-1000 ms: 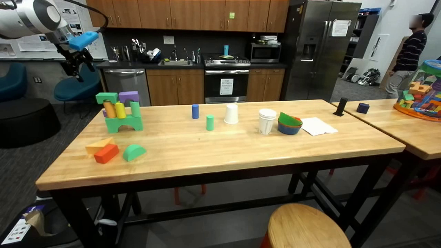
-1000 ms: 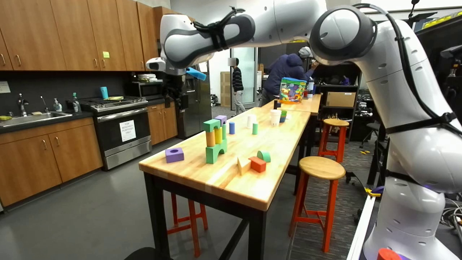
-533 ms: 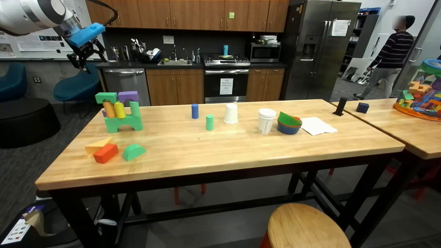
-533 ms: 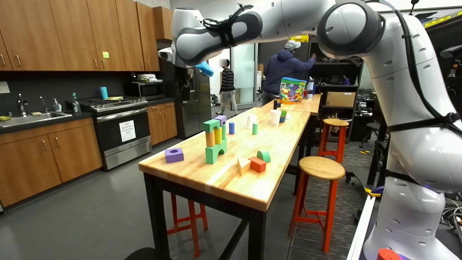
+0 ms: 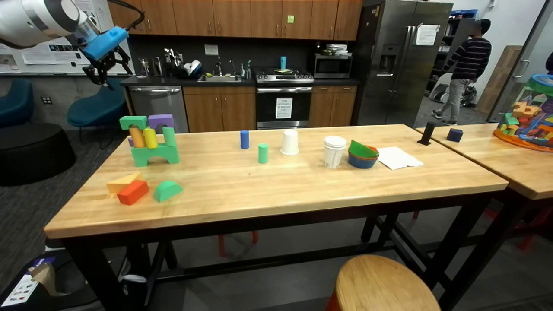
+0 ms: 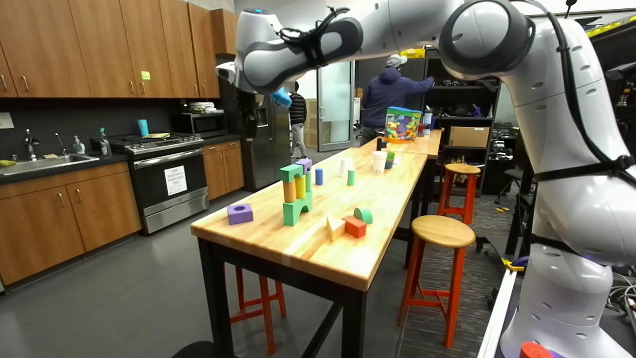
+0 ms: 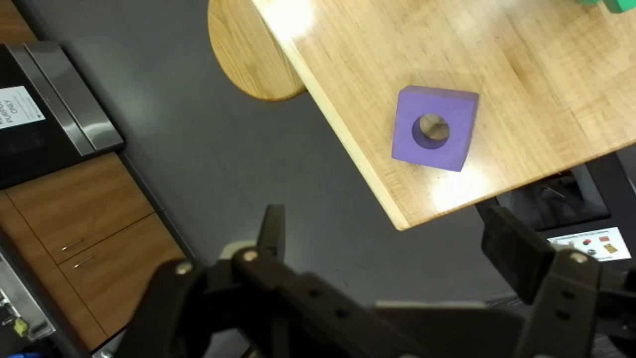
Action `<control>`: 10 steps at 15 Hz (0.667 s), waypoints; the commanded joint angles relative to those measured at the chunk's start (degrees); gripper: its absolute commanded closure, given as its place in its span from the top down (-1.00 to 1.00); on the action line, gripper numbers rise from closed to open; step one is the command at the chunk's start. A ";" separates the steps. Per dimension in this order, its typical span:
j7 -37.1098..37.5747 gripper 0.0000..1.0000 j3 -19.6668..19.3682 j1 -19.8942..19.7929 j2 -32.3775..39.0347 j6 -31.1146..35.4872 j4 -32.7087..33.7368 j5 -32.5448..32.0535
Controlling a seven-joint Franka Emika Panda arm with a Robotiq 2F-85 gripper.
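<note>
Purple square block with a round hole lies near a corner of the pale wooden worktop, where we see it well apart from the black two-fingered end effector, which hangs higher with its fingers spread wide. In an exterior view, we find a tower of green, orange, yellow and purple blocks standing nearby.

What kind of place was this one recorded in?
Probably a kitchen area in a research lab. The stove and fridge suggest a kitchen, while the sign on the oven door, reading "for research purposes only", points to a lab.
</note>
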 commanded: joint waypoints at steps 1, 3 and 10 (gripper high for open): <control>9.73 1.00 -0.50 0.27 1.56 -3.72 3.33 -1.91; 14.95 1.00 -1.00 -0.31 2.10 -5.81 4.58 -2.31; 30.06 1.00 -5.19 -3.91 -1.60 -12.84 4.03 -5.10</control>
